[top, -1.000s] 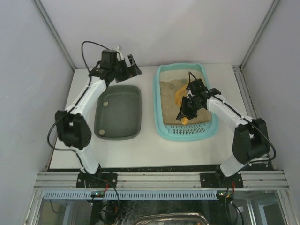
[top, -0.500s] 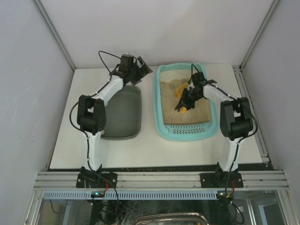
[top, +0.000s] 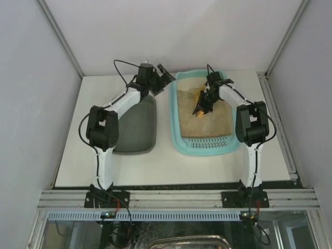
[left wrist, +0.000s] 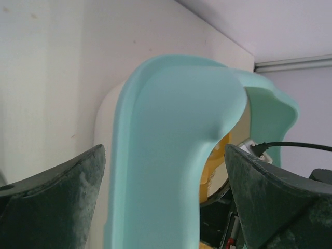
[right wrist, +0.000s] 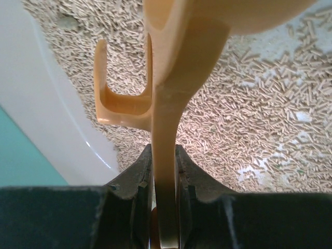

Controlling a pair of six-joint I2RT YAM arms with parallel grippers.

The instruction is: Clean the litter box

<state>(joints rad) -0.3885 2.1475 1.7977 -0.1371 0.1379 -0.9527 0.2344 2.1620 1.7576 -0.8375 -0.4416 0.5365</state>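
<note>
**Turquoise tray on the right, both arms at its far end**

Turquoise plastic marks the litter box (top: 207,147), which lies on the right half of the white table (top: 155,168) with its slotted rim toward the arm bases. Beige litter (top: 205,124) covers its floor. Just beside it on the left, not touching it, lies a dark grey-green tray (top: 136,132), partly hidden under the left arm.

The right gripper (top: 202,107) reaches into the far part of the litter box, low over the litter. Its wrist view shows both fingers (right wrist: 139,171) pressed against the flat handle of a yellow-orange scoop (right wrist: 174,67) – a firm pinch on the handle's thin edge. The scoop's bowl fills the top of that view, and a small hook juts from the side of the handle. Beneath it the litter shows up as short pale pellets, with the box's pale inner wall curving along the left.

The left gripper (top: 164,78) hovers at the far left corner of the litter box, its jaws spread wide and holding nothing. In its wrist view the rounded turquoise corner rises between the two dusty dark fingers (left wrist: 54,199); whether either finger touches the rim cannot be told. A sliver of the scoop's yellow shows past the rim.
</note>
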